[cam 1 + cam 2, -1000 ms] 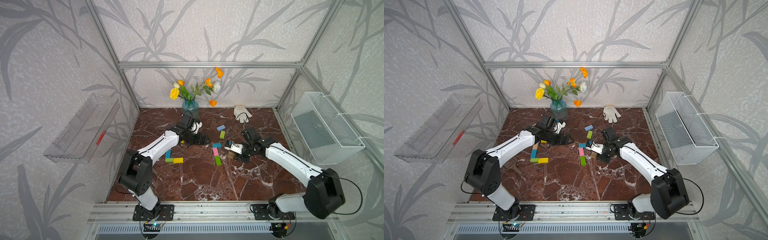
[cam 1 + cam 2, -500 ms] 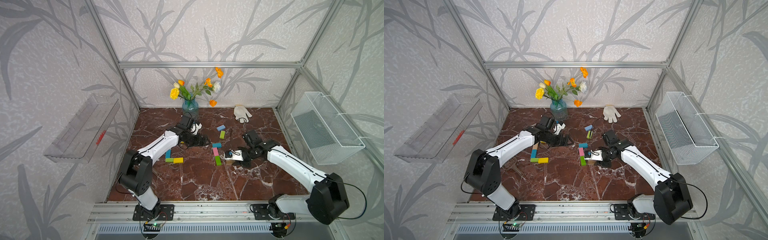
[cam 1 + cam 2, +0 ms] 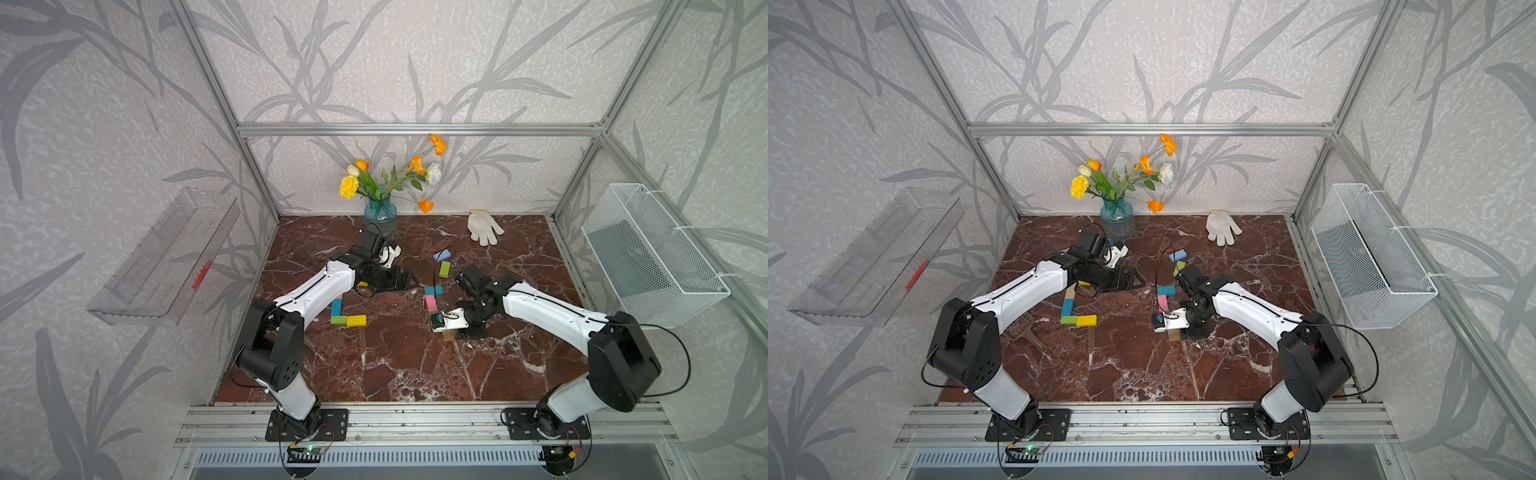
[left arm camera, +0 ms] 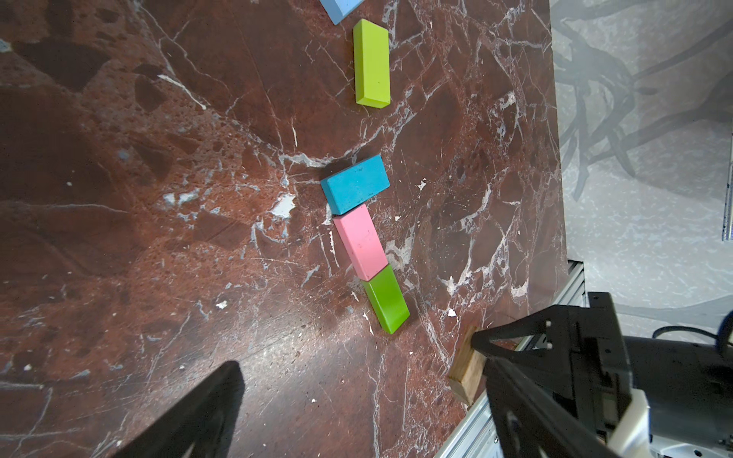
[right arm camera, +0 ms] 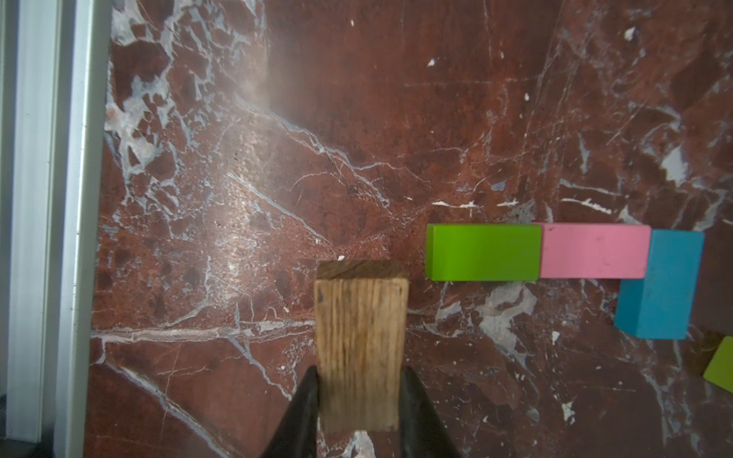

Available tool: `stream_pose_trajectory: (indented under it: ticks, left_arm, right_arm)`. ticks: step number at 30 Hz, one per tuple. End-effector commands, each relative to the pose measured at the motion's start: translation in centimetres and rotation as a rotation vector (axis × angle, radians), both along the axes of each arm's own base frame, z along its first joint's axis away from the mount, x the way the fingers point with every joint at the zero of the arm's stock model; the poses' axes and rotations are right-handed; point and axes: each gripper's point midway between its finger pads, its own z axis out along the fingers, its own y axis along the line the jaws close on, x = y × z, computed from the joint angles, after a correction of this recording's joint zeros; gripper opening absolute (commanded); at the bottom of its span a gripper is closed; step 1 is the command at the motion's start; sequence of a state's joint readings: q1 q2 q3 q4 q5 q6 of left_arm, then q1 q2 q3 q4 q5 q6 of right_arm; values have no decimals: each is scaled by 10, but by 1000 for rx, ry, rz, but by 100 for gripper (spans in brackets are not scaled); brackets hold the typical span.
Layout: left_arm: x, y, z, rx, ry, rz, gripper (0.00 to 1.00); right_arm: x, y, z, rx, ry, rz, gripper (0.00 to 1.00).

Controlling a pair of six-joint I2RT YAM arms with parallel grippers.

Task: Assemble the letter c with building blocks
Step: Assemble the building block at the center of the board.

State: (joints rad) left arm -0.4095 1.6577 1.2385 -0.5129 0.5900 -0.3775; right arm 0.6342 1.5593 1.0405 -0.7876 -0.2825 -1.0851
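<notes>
Wooden block (image 5: 361, 317) clamped by the low-reaching right gripper (image 5: 359, 374); outstretched left gripper (image 3: 397, 281) stands wide.

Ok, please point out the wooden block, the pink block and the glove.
wooden block (image 5: 359, 349): right wrist view, middle of its upper face.
pink block (image 5: 595, 251): right wrist view, middle of its top face.
glove (image 3: 481, 225): a top view, on its palm.

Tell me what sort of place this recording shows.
Probably a staged robot-testing booth, not a real home: aluminium frame with wallpapered panels, left arm and right arm bolted to a rail, marble-look tabletop.
</notes>
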Motion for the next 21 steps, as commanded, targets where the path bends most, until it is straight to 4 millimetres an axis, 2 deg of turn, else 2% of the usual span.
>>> stream_pose_trajectory:
  ticks: [1,7,21]
  left_arm:
    - [-4,4,3,-13,16,9,96]
    - [3,10,0,-27,39,36,96]
    - [6,14,-3,-36,55,58,96]
  right_arm:
    - [6,0,-4,-44,-30,-4,0]
    - [17,2,-15,-94,-120,7,0]
    - [11,10,-36,-174,-112,18,0]
